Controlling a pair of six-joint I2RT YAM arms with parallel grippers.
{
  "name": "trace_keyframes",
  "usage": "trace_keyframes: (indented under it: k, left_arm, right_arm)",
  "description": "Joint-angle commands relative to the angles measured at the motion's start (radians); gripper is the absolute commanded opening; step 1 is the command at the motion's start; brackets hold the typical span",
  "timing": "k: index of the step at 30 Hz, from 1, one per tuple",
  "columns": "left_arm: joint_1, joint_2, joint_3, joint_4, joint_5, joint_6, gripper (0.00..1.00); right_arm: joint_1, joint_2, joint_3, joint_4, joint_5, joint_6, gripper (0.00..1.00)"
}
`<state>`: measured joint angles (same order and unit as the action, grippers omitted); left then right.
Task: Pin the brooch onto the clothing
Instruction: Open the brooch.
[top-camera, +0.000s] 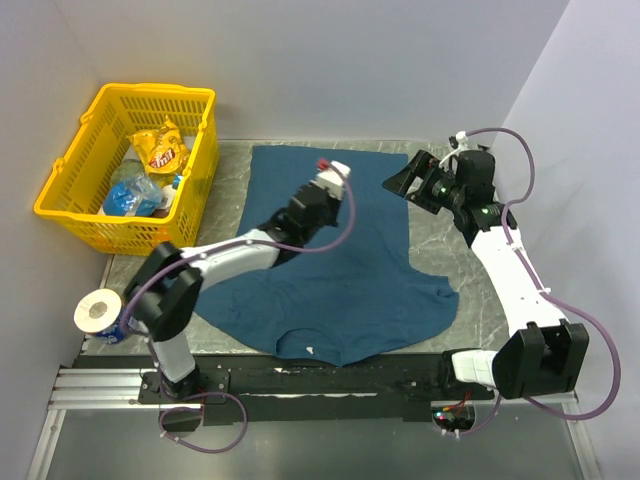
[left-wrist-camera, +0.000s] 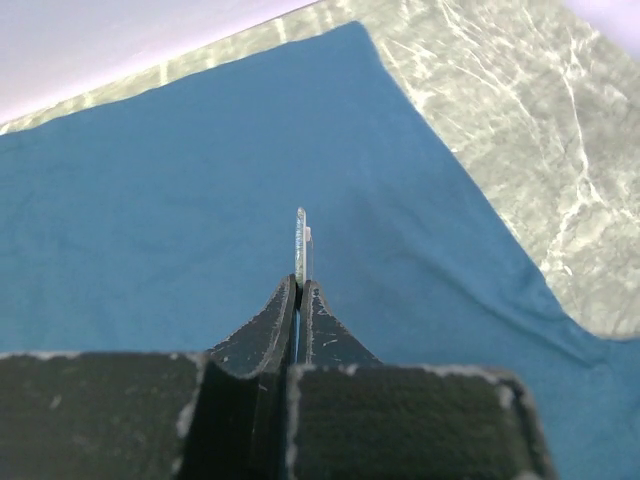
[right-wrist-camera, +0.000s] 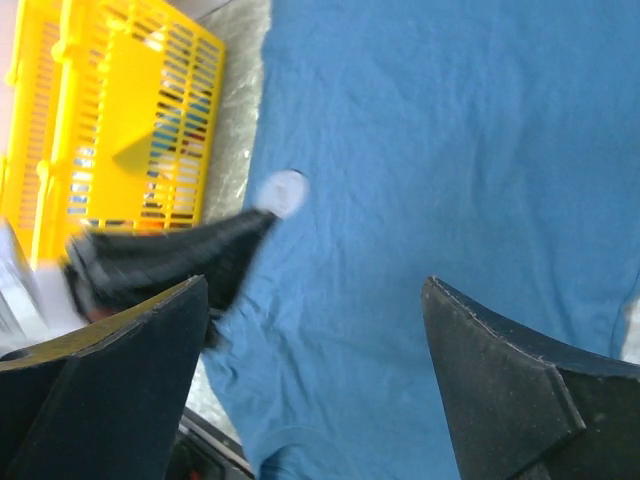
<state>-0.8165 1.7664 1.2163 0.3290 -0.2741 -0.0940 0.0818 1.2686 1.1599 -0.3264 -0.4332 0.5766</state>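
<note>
The teal-blue T-shirt (top-camera: 330, 270) lies spread flat on the table, its neck and small white label (top-camera: 313, 350) at the near edge. My left gripper (top-camera: 335, 173) reaches over the shirt's far part. It is shut on the brooch (left-wrist-camera: 300, 240), a thin pale disc seen edge-on above the fabric (left-wrist-camera: 180, 200) in the left wrist view, just past the gripper (left-wrist-camera: 299, 285). The right wrist view shows the brooch (right-wrist-camera: 283, 192) as a pale round disc at the left gripper's tip, over the shirt (right-wrist-camera: 450, 150). My right gripper (top-camera: 408, 180) is open and empty over the shirt's far right edge; it also shows in the right wrist view (right-wrist-camera: 315, 283).
A yellow basket (top-camera: 150, 92) with snack packets stands at the far left, also in the right wrist view (right-wrist-camera: 110, 120). A roll of white tape (top-camera: 98, 310) sits at the near left. Grey marble table (top-camera: 440, 240) shows right of the shirt. Walls close in on both sides.
</note>
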Motion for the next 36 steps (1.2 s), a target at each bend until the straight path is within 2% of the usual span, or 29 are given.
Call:
trace_keyframes:
  k: [1,6,9,10,17,22,30,36]
  left_arm:
    - [0.082,-0.149,-0.029,-0.016,0.196,-0.114,0.01]
    - [0.174,-0.235,-0.035,-0.028,0.431,-0.187,0.01]
    - [0.206,-0.263,-0.018,-0.051,0.539,-0.202,0.01]
    - [0.212,-0.269,-0.014,-0.056,0.612,-0.204,0.01]
    - [0.238,-0.349,-0.055,0.017,0.853,-0.213,0.01]
    - [0.270,-0.410,-0.136,0.152,0.952,-0.268,0.01]
    - [0.368,-0.496,-0.218,0.237,1.042,-0.340,0.01]
    - [0.479,-0.541,-0.305,0.421,1.136,-0.509,0.01]
  right_arm:
    - [-0.007,-0.070,-0.034,0.157,-0.088,-0.089,0.94]
    - [-0.005,-0.071,-0.058,0.300,-0.257,-0.104,0.96]
    - [-0.007,-0.060,-0.062,0.323,-0.338,-0.106,0.96]
    - [-0.005,-0.060,-0.068,0.372,-0.358,-0.103,0.96]
    - [0.019,-0.071,-0.080,0.451,-0.447,-0.100,0.95]
    - [0.073,-0.037,-0.010,0.391,-0.487,-0.150,0.91]
    - [0.165,-0.029,0.040,0.371,-0.444,-0.207,0.87]
    - [0.245,0.020,0.069,0.467,-0.478,-0.175,0.84]
